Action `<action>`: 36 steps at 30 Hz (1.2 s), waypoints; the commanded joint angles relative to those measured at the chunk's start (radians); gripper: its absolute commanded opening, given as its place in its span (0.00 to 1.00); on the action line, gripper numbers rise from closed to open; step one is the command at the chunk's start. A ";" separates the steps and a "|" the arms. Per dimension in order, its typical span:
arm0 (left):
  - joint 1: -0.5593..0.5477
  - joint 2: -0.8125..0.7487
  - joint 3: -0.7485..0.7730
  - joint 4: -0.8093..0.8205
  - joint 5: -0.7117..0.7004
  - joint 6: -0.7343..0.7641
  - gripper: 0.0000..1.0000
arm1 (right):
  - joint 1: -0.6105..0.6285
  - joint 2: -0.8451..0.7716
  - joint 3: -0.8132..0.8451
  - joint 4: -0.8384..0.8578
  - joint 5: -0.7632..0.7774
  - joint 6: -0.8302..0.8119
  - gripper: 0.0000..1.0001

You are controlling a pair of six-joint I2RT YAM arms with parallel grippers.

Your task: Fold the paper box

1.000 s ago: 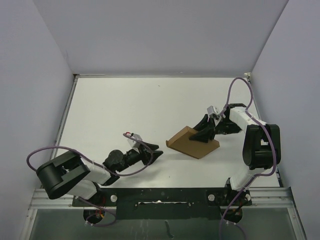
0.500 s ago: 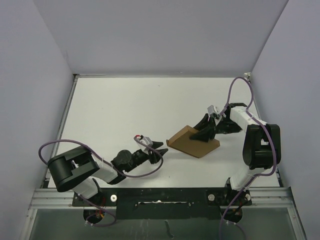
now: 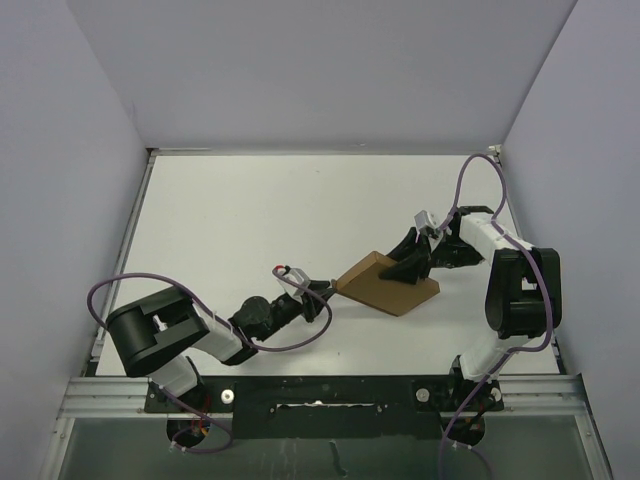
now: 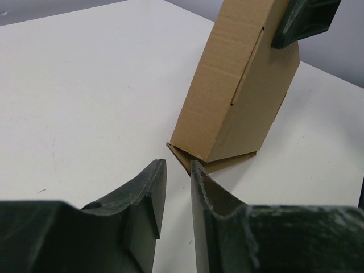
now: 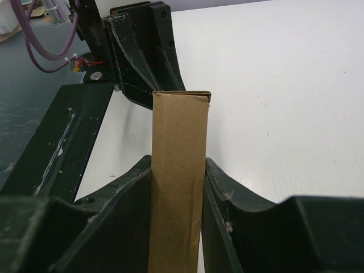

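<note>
Closer than a second ago, my left gripper [image 3: 322,291] sits just beside a corner of the paper box [image 3: 385,284], jaws narrow and empty, while my right gripper [image 3: 410,263] clamps its other end.

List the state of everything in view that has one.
paper box: folded thin, tilted, one end raised, low end off the table.
right gripper: shut on the paper box's raised end.
left gripper: jaws slightly apart, empty, just short of the low corner.
</note>
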 commanded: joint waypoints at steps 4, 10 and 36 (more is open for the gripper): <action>-0.004 0.023 0.027 0.110 -0.018 -0.002 0.13 | 0.004 0.005 0.034 -0.049 -0.134 -0.141 0.17; -0.003 0.038 0.032 0.109 -0.001 0.018 0.04 | 0.005 0.013 0.040 -0.048 -0.136 -0.133 0.16; -0.004 0.105 0.033 0.108 -0.015 0.095 0.00 | 0.013 -0.012 0.159 0.238 0.087 0.473 0.14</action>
